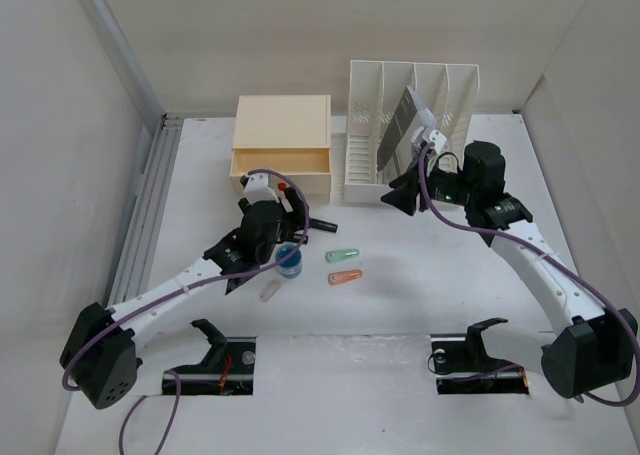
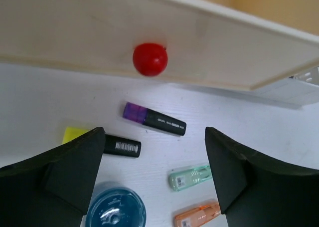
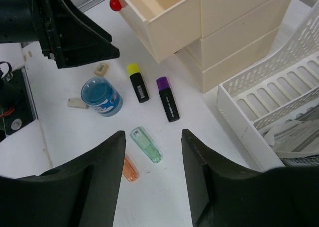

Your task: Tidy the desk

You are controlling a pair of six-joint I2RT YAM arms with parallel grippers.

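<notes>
One wide desk [image 1: 400, 315], flat, matte and white, lies under both arms, with a ribbed grey metal rail [image 1: 150, 205] along its left edge. At its far side I see a cream wooden drawer box [image 1: 282, 135], its drawer standing open, just beside a white slotted file rack [image 1: 400, 125]. The left gripper [image 2: 154, 137] and the right gripper [image 3: 153, 137] both hang with jaws apart, holding nothing. Below them lie a round blue jar [image 3: 101, 96], a purple-capped marker [image 3: 168, 99] and a yellow-capped marker [image 3: 137, 82], both with black bodies.

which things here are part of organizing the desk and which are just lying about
job: desk, open drawer, file rack, purple highlighter, yellow highlighter, blue tub, green case, orange case
not the job: grey rail, purple cable
</notes>
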